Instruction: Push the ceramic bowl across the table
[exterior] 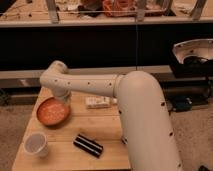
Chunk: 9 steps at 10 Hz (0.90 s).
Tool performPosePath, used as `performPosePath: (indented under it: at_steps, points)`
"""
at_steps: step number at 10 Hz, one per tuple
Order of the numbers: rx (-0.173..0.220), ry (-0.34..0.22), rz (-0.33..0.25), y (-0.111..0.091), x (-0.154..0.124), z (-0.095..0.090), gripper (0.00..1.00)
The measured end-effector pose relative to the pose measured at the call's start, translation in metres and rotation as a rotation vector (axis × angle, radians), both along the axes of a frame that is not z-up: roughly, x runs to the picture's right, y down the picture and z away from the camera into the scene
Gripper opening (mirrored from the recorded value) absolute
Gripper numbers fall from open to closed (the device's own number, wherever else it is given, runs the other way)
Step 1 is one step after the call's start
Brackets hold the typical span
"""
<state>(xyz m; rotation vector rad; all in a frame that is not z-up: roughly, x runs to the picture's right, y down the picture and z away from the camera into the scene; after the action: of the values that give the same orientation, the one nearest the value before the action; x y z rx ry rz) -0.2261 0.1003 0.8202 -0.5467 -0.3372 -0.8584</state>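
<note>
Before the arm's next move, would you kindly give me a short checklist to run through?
1. ceramic bowl upright on the table: ok.
2. gripper low at the bowl's far rim: ok.
3. gripper touching the bowl: cannot tell.
4. Room between the bowl and the table's left edge: not ok, little.
5. white cup in front of the bowl, apart from it; a push that way would likely hit it: not ok.
6. Rightward path between pale box and dark packet: cannot tell, looks narrow.

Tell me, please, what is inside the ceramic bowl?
The ceramic bowl shows only its speckled orange inside; no object is seen in it. The gripper stands at its far rim and covers that part, so nothing can be told there.
</note>
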Motion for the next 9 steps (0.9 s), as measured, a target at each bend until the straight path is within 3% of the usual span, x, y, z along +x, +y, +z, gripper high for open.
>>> performPosePath:
  at_steps: [4,7,9]
  points:
    - [-0.021,-0.017,-0.021,0.012,0.001,0.005,0.04]
    - [-0.047,-0.021,-0.013,0.029,0.010,0.023,0.04]
    - [-0.060,-0.025,-0.019,0.033,0.011,0.025,0.04]
